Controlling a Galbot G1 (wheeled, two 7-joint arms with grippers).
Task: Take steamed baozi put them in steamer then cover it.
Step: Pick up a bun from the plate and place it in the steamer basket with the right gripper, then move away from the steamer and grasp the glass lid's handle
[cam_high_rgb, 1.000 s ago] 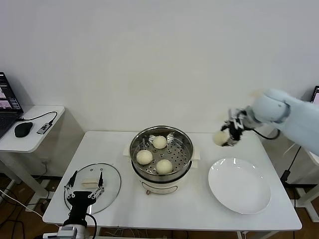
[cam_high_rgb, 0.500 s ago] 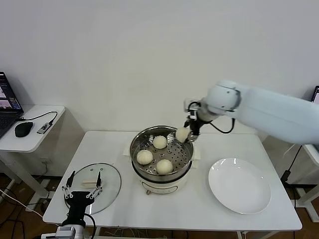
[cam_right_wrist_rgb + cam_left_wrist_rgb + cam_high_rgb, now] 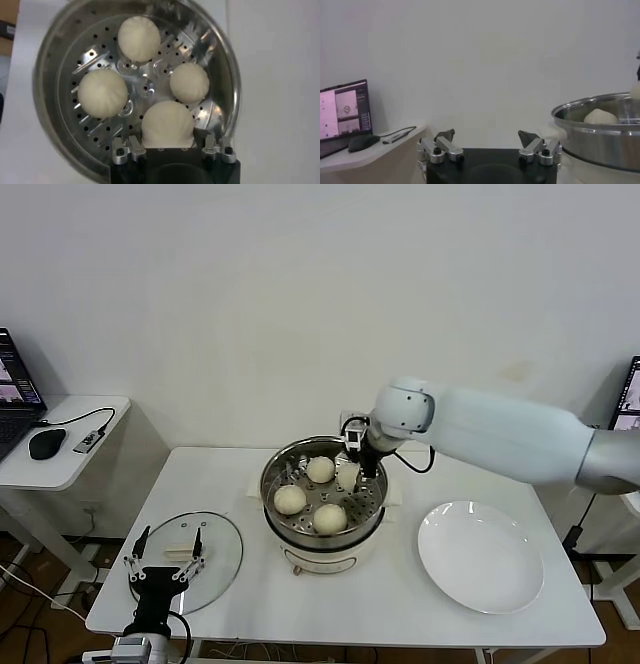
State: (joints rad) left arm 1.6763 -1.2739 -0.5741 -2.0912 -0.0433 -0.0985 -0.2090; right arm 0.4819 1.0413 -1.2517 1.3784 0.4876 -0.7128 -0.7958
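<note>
The right arm reaches in from the right, elbow high, wrist bent down; its right claw is clamped on a bun. The left claw is held level, fingers spread.

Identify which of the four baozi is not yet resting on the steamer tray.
The baozi held in the right gripper's jaws; the other three lie free on the perforated tray.

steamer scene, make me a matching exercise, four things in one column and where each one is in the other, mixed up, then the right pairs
Things:
1. fourth baozi
2. cover
3. white plate
4. left end effector

Places or states:
A. empty, on the table on the robot's right of the steamer
B. open, high over the table's near left corner
C. held in the shut right end effector over the steamer tray
D. flat on the table on the robot's left of the steamer

Pairs: 1-C, 2-D, 3-A, 4-B
</note>
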